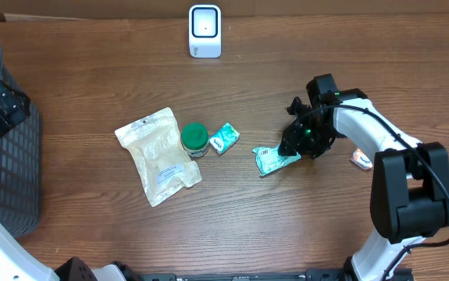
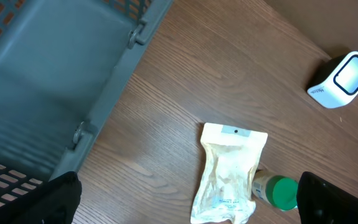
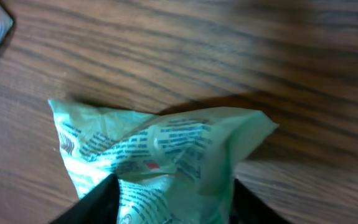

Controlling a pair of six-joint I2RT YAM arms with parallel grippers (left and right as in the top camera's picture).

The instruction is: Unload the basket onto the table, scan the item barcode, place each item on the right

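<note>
Right of the green-capped bottle (image 1: 195, 137), I've got my right gripper (image 3: 175, 208) closing on the crumpled green packet (image 1: 271, 161); left gripper (image 2: 188, 202) spread wide, far left of that bottle.

Bright even light, soft shadows, green packet (image 3: 166, 149) blurred at right wrist

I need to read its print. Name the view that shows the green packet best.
Right wrist: the packet fills the lower middle of the frame, close enough to show its print. Overhead shows it small, partly under the right gripper. Left wrist misses it.
</note>
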